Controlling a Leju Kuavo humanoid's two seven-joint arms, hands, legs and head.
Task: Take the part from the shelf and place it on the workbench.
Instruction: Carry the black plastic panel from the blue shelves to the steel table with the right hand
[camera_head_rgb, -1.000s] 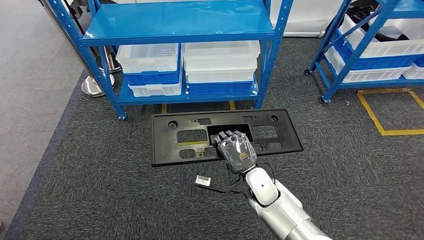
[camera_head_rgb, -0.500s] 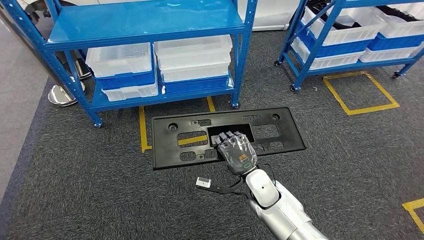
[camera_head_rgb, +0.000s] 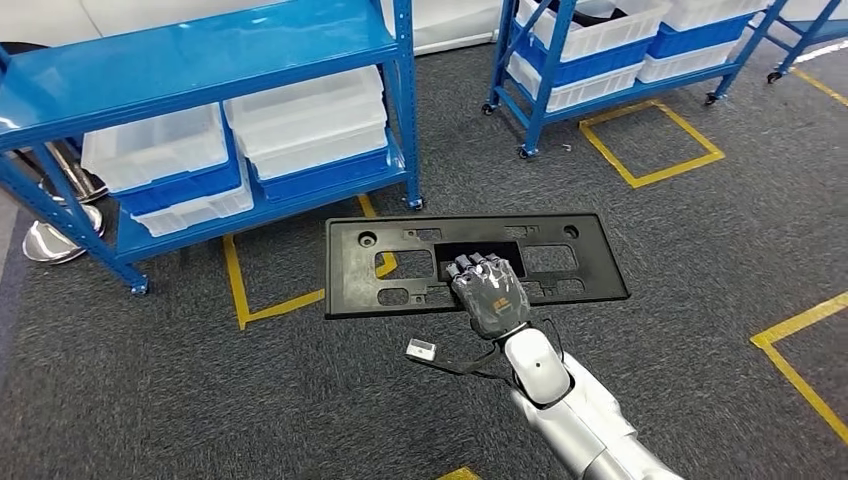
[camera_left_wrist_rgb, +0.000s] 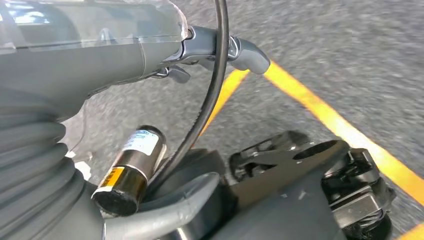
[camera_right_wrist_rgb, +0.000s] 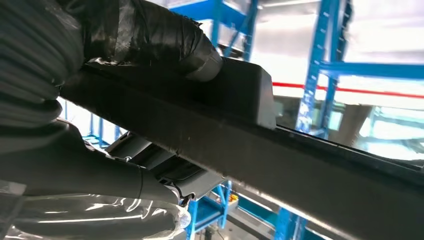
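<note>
Head view: right robot hand (camera_head_rgb: 489, 294) gripping black part (camera_head_rgb: 400, 270)

Blue shelf (camera_head_rgb: 200, 60) ahead (seemingly near), carpet (camera_head_rgb: 150, 400) open.

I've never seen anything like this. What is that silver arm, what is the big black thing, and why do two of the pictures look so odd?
You are looking through a walking humanoid robot's own cameras. The wide picture is from its head, looking down at a carpeted floor with yellow tape marks. The silver arm is its right arm, and its right hand grips a flat black plastic panel with cut-outs, carried out in front above the floor. Behind stand blue shelves holding white and blue bins.

The odd pictures come from cameras at the wrists. The right wrist view looks along the panel's edge from close up. The left wrist view looks down at the left hand, the floor and the robot's own dark parts.
</note>
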